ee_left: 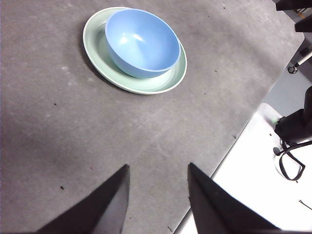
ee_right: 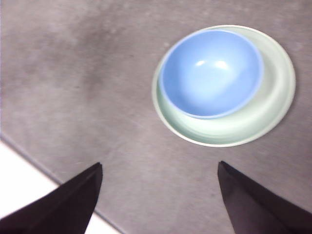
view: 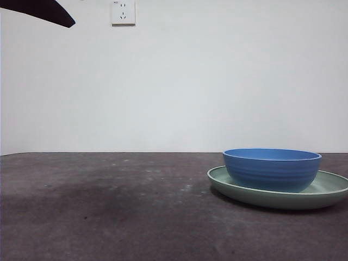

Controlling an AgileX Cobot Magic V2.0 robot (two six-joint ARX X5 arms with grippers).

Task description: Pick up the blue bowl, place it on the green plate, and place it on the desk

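Observation:
The blue bowl [view: 272, 168] sits upright on the green plate [view: 331, 191] at the right of the desk [view: 109, 206]. It stands off-centre, toward one side of the plate. In the left wrist view the bowl [ee_left: 142, 43] on the plate [ee_left: 97, 46] lies well ahead of my left gripper [ee_left: 158, 168], which is open, empty and above the desk. In the right wrist view the bowl [ee_right: 212, 73] on the plate [ee_right: 273, 105] is ahead of my right gripper [ee_right: 160, 165], which is wide open, empty and raised. A black arm tip [view: 46, 12] shows at the front view's top left corner.
A white wall with a socket [view: 123, 12] stands behind the desk. The desk edge and a white surface with black cables [ee_left: 290, 156] show in the left wrist view. A white strip beyond the desk edge [ee_right: 19, 170] shows in the right wrist view.

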